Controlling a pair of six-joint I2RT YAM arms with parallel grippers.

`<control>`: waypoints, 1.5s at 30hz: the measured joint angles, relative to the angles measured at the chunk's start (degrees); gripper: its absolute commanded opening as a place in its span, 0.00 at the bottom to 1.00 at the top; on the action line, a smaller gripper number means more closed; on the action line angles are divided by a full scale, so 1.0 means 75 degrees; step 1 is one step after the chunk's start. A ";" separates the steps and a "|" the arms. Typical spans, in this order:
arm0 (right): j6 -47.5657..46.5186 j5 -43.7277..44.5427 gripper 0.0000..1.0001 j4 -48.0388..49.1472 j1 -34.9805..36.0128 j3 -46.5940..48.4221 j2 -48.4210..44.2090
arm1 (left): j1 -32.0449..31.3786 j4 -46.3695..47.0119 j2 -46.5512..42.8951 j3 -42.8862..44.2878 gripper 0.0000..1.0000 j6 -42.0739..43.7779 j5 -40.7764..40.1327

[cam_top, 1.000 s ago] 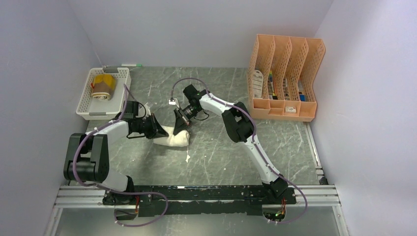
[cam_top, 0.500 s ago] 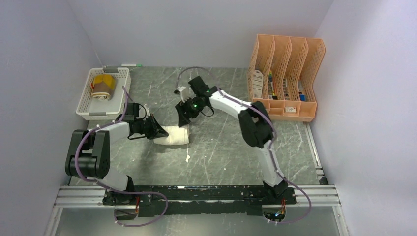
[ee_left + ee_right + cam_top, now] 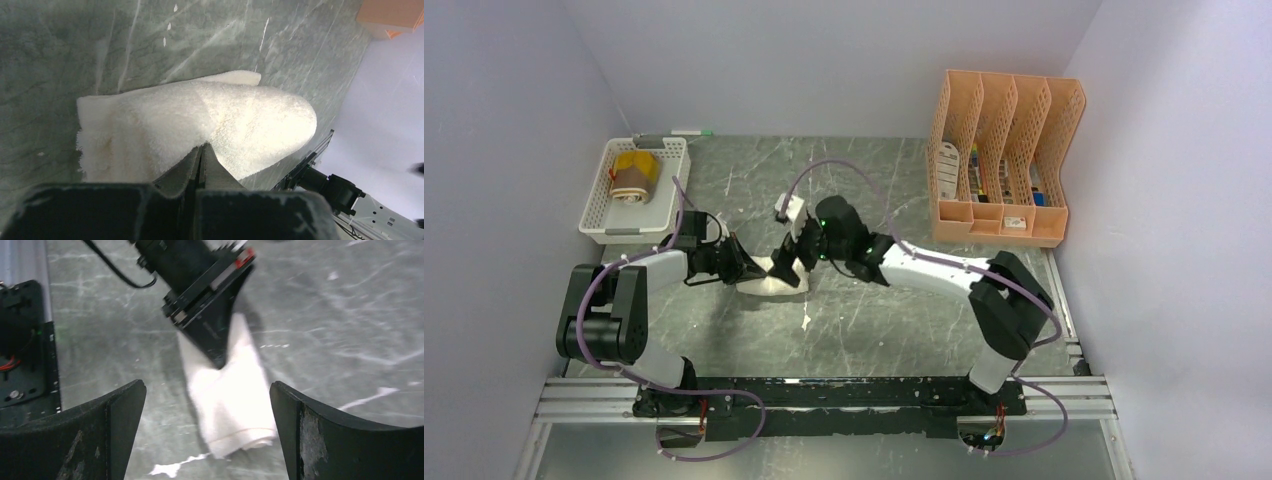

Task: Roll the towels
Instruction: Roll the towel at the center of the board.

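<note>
Starting at the left of the table [image 3: 894, 330], a white basket [image 3: 610, 234] holds the mustard-yellow and brown towel [image 3: 634, 176], which sits as a finished roll well apart from both arms.

Next, the left gripper [image 3: 202, 149] lies low on the table with its jaws pinched fully together on a fold of the cream-white towel [image 3: 240, 115]. This towel lies on the table near the middle as a loose, soft roll. Its label tag is not visible.

The right gripper [image 3: 206, 390] hovers over the same towel from the far side. Its jaws are spread wide, well above the roll and holding nothing. At the far right stands a peach file organiser [image 3: 1006, 150], not involved.

Hazards noted:
- The two grippers are close together, so a closing or descending right gripper could strike the left one.
- The roll is held at one point only. A pull there could let the free end sag and unwind.
- The pile is thick and springy, so a shallow pinch may slip.
</note>
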 measured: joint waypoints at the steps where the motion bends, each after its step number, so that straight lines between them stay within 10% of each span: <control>1: 0.0128 -0.0117 0.90 0.0259 0.0149 -0.0216 0.0085 | 0.0000 0.0009 0.0000 -0.0006 0.07 -0.0003 -0.0003; 11: 0.1466 -0.1174 0.29 0.2124 -0.0309 -0.0956 0.1093 | 0.0061 -0.0003 -0.0020 -0.0020 0.07 0.0000 0.0000; 31: 0.1786 -0.1501 0.08 0.2081 -0.0772 -0.1411 0.1947 | 0.0271 -0.0513 -0.0379 0.0038 0.07 0.0003 -0.0128; 39: 0.1478 -0.1020 0.61 0.1201 -0.0551 -0.1125 0.1390 | 0.0309 -0.0918 -0.0356 0.0399 0.07 0.0064 -0.0478; 42: 0.1154 -0.0224 0.99 0.0933 -0.0108 -0.1221 0.0420 | 0.0309 -0.0839 -0.0259 0.0335 0.07 0.0058 -0.0484; 45: 0.1087 0.0755 1.00 0.1413 0.0373 -0.1795 -0.0933 | 0.0315 -0.0694 -0.0227 0.0242 0.07 0.0052 -0.0472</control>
